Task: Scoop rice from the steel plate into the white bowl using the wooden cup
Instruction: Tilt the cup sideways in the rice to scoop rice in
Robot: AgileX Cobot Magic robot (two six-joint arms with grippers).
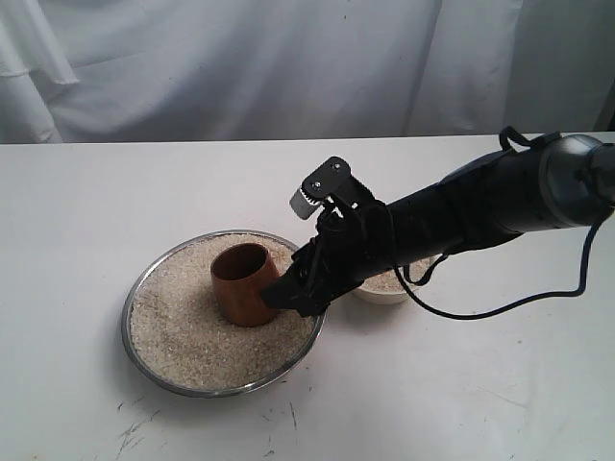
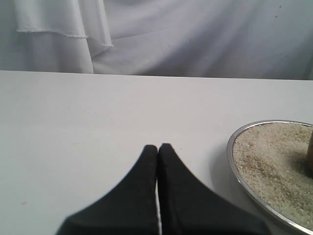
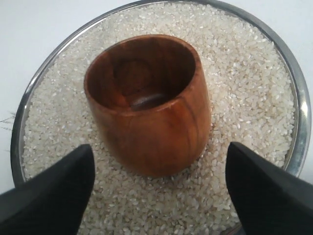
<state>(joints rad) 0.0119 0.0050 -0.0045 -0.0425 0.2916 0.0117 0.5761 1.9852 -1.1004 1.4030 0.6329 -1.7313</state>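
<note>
The steel plate (image 1: 131, 331) is the biggest thing on your table, shallow and thin-rimmed. Judge it slippery on that surface: a hard shove through the grains could slide it.

The rice (image 1: 178, 341) fills the plate almost to the rim in a loose bed. It should pour freely but pack and push back against a cup driven in flat, so angle the mouth down.

The white bowl (image 1: 381, 292) sits just beside the plate on its right, mostly hidden behind your right arm. It already seems to hold some rice.

The wooden cup (image 3: 151, 122) stands upright near the plate's middle, its base bedded in the grains and its inside looking empty. Expect it to be light and rigid, with a smooth, rounded wall that may slip. Grip it across the widest part of the belly, not at the rim.

Your right gripper (image 3: 159, 151) is spread wide, one finger on each side of the cup, neither clearly touching it. Your left gripper (image 2: 158, 147) is pressed together, holding nothing, over bare table beside the plate.
</note>
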